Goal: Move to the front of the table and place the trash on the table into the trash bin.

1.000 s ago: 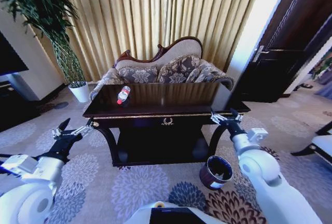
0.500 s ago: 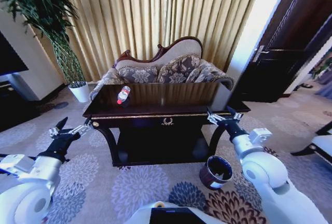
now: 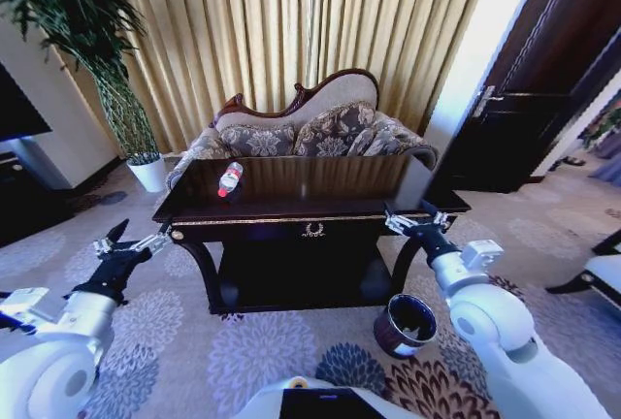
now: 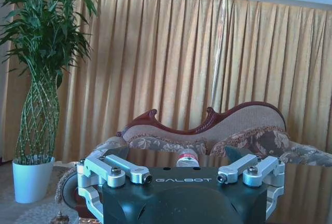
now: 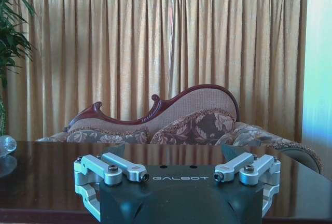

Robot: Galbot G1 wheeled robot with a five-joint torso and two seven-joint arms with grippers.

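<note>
Both grippers, left (image 3: 129,241) and right (image 3: 415,220), jaws spread wide, empty, short of table (image 3: 320,204); bottle (image 3: 230,177) untouched

The counter (image 3: 310,208) stands ahead, with a sofa (image 3: 310,128) behind it and curtains (image 3: 291,31) behind the sofa. A bottle (image 3: 230,177) lies on the counter's left part, toward its far edge. The bin (image 3: 406,324) sits on the floor before the counter's right front leg. A potted plant (image 3: 146,169) stands left of the sofa; a door (image 3: 543,89) is on the right. The left gripper (image 3: 131,244) hangs off the counter's left front corner, the right gripper (image 3: 415,222) at its right front corner, above the bin.
</note>
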